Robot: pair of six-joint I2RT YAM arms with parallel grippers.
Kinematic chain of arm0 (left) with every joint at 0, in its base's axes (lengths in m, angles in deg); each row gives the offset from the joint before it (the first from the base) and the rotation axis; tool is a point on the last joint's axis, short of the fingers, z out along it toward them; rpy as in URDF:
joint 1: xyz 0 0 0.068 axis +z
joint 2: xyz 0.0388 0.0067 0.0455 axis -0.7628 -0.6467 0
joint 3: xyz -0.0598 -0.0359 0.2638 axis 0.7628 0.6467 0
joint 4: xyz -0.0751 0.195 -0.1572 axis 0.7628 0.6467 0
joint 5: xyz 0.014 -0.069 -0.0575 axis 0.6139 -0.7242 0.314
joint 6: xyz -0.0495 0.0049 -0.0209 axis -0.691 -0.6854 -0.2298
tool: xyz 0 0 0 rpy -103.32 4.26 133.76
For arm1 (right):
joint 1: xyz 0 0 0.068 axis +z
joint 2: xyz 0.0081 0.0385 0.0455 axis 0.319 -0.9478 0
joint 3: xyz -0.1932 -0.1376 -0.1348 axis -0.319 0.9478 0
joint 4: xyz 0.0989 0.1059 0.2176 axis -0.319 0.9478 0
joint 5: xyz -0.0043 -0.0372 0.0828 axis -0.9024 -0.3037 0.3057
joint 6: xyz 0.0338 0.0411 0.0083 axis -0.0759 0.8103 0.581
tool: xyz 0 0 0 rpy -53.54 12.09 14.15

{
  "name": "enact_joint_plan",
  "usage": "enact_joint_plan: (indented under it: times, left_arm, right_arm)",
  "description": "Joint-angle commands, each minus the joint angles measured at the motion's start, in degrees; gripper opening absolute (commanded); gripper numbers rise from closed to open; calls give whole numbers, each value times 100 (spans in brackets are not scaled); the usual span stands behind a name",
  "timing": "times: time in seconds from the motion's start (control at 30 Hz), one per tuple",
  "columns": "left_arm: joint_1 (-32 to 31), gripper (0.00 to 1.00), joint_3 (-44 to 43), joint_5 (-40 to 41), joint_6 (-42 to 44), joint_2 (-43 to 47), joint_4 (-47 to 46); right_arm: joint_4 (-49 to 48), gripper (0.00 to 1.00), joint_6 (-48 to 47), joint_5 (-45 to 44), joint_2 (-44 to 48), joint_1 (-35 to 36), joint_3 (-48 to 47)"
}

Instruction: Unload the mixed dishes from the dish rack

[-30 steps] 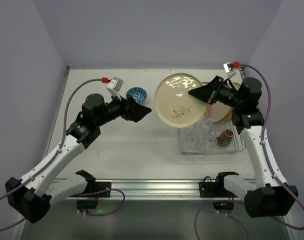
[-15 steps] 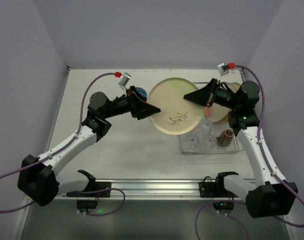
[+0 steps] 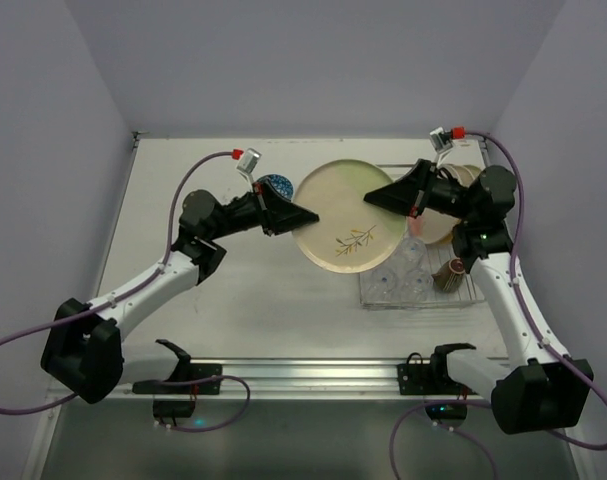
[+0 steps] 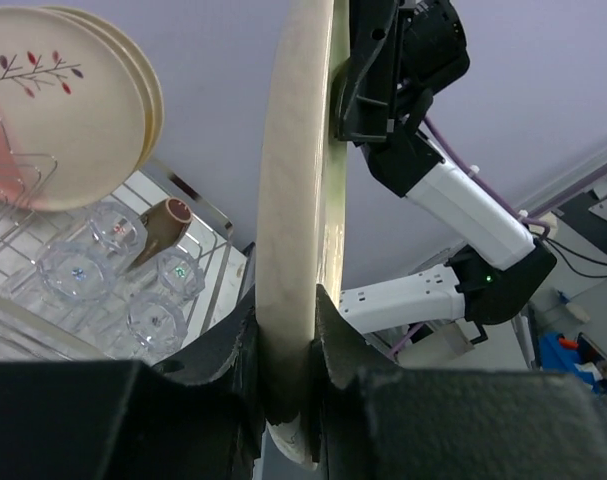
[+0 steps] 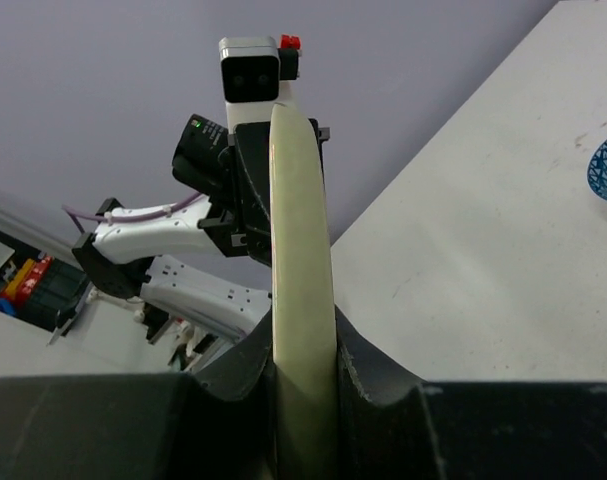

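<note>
From above, I see the big plate [image 3: 348, 222] hanging in the air between my two arms, over the counter [image 3: 233, 290] and just left of the rack [image 3: 470, 292]. A second ago my left arm was back by the blue bowl [image 3: 274, 184] and was not touching the plate. Now the left end effector [image 3: 303, 215] has come across and pinches the plate's left edge, and the plate is still beside the rack. The right end effector [image 3: 375, 197] is still pinching the other edge. In the left wrist view, I see the plate edge-on with my left fingers [image 4: 245, 345] pressed on both sides of its rim, and the right arm gripping the far rim. Behind it the other plates [image 4: 53, 100], the glasses [image 4: 73, 275] and the cup [image 4: 163, 225] are still in the rack. In the right wrist view, my right fingers [image 5: 368, 375] squeeze the rim too, with the left arm across from me. I think this is a pass from right to left. Next the right side should let go, but only if the left grip is firm, or the plate may drop.
</note>
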Motion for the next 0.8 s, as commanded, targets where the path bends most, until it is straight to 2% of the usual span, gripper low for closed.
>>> enact_joint_plan:
  times: [0.0,0.1,0.13,0.23,0.3,0.33,0.37,0.53,0.63,0.73,0.77]
  left_arm:
    - [-66,0,-52,176,79,436,30]
    - [-66,0,-35,843,106,813,725]
    - [-65,0,-43,1012,89,911,901]
    - [-74,0,-87,1741,-17,1296,1604]
    - [-57,0,-96,2267,-157,1473,2035]
    - [-65,0,-87,2419,-210,1622,2141]
    - [-57,0,-96,2551,-297,1685,2342]
    - [40,0,-122,3578,-500,2036,3123]
    - [408,0,-227,4028,-579,2125,3538]
    - [1320,0,-359,3959,-755,2011,3934]
    - [1906,0,-368,3871,-825,1958,3935]
  right_arm:
    - [319,3,-108,-485,-119,8,-280]
    - [787,16,-459,-766,-260,8,-421]
    - [936,28,-634,-863,-295,8,-465]
    - [1463,52,-960,-1267,-366,8,-571]
    - [1770,63,-1057,-1504,-418,8,-606]
    - [1929,87,-1206,-1627,-427,8,-641]
    - [2209,99,-1286,-1750,-445,8,-659]
    - [2940,99,-1725,-2838,-322,0,-764]
    - [3248,99,-1909,-3331,-68,-9,-782]
    - [3512,99,-2077,-3649,353,0,-755]
    - [3608,99,-2112,-3781,494,0,-729]
